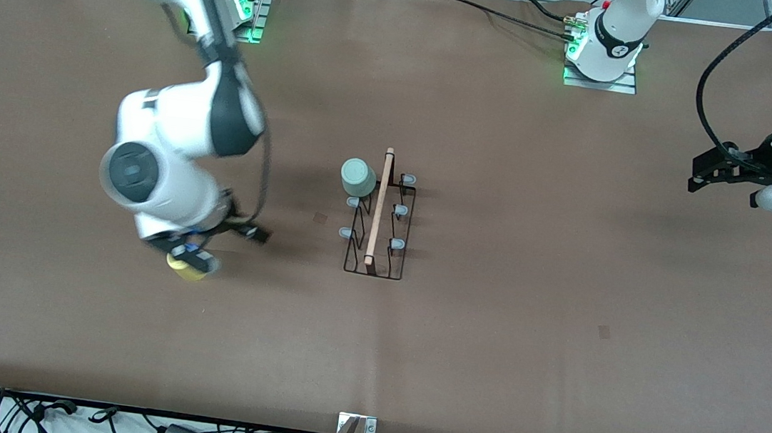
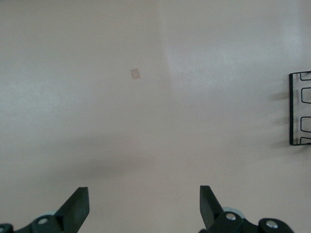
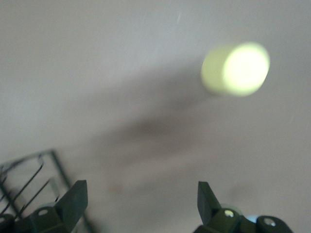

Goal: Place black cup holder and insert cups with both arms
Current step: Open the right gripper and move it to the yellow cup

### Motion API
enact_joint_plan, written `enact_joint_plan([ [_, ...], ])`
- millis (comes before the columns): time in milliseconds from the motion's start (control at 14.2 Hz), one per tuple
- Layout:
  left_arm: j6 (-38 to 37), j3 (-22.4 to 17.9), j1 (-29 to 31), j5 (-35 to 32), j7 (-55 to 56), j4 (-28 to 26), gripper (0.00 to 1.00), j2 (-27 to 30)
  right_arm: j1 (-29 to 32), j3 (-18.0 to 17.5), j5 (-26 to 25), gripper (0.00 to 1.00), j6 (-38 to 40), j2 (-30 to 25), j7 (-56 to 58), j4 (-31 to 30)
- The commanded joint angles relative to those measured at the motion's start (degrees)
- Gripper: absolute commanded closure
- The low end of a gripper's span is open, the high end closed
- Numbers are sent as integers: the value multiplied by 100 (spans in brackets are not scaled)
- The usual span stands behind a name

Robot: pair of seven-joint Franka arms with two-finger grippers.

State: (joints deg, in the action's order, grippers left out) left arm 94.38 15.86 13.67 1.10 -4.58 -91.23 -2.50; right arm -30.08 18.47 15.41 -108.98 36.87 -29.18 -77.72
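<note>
Brown table (image 1: 487,342): we see the rack (image 1: 379,224) standing mid-table, a green cup (image 1: 358,177) already on one prong. Our right gripper (image 3: 141,199), jaws spread and empty, hangs near the yellow cup (image 3: 236,68), likely next. Left gripper (image 2: 144,206) waits, released, over bare table.

The brown bench (image 1: 487,342) carries the black cup holder (image 1: 379,234) at its centre. A yellow cup (image 1: 190,267) stands toward the right arm's end.
</note>
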Motion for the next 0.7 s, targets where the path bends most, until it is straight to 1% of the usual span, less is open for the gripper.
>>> enact_joint_plan([
  [0, 1, -222, -109, 65, -122, 158, 0, -84, 484, -28, -30, 0, -429, 373, 1191, 143],
  [70, 11, -938, -746, 57, -131, 114, 0, -67, 616, -37, -21, 0, -588, 461, 1665, 143],
  [140, -15, -1667, -1387, 74, -140, 62, 0, -49, 695, -37, -21, 0, -633, 531, 1896, 143],
  [211, -24, -1900, -1533, 109, -149, 61, 0, -75, 705, -37, -29, 0, -650, 610, 2012, 143],
  [421, -68, -1885, -1561, 109, -131, 79, 0, -75, 766, -37, -65, 0, -913, 883, 2162, 135],
  [632, -95, -1894, -1543, 101, -131, 114, 0, -84, 775, -37, -117, 0, -914, 1041, 2319, 126],
])
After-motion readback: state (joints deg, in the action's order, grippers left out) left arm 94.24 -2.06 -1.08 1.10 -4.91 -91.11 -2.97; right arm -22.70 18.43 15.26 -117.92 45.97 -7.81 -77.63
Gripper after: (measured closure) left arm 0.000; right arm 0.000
